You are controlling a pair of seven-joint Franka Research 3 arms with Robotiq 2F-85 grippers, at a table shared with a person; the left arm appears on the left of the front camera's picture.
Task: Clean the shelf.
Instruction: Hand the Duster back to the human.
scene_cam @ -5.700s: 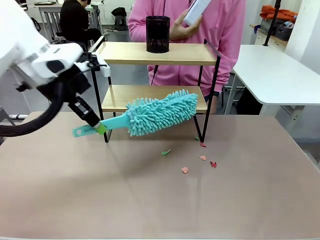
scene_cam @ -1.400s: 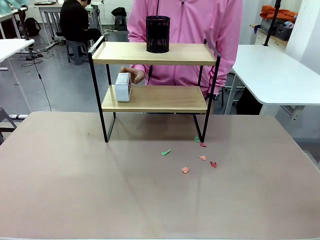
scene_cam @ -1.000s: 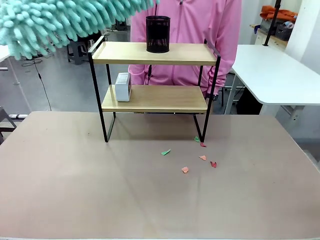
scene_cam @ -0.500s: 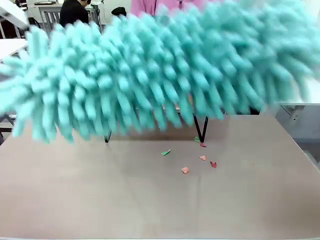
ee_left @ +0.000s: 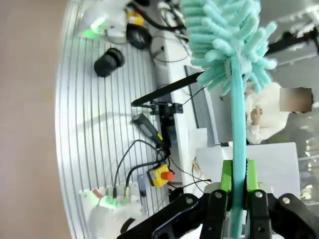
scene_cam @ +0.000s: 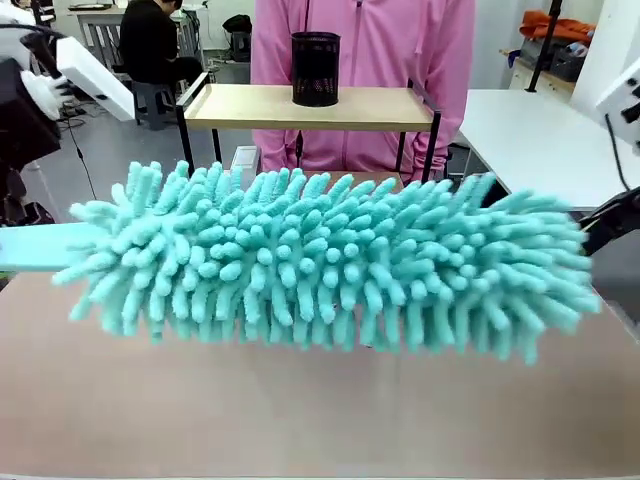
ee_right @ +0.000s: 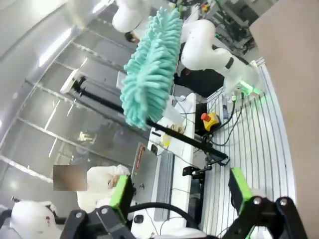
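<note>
While the left end effector (ee_left: pixel 238 199) pinches the duster (scene_cam: pixel 330 260) by its handle, holding it near the camera, the right end effector (ee_right: pixel 179 199) is spread; the shelf (scene_cam: pixel 260 105) stands far across the bench (scene_cam: pixel 300 420), by the person (scene_cam: pixel 360 45).

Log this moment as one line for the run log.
left pincer: shut on duster handle | duster: held up close to front camera | right pincer: open, holding nothing | shelf: black mesh cup on top board

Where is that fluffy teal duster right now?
In the front view the duster hangs crosswise close to the camera, hiding the lower board of the shelf. The left wrist view shows the left hand clamped on its handle.
</note>
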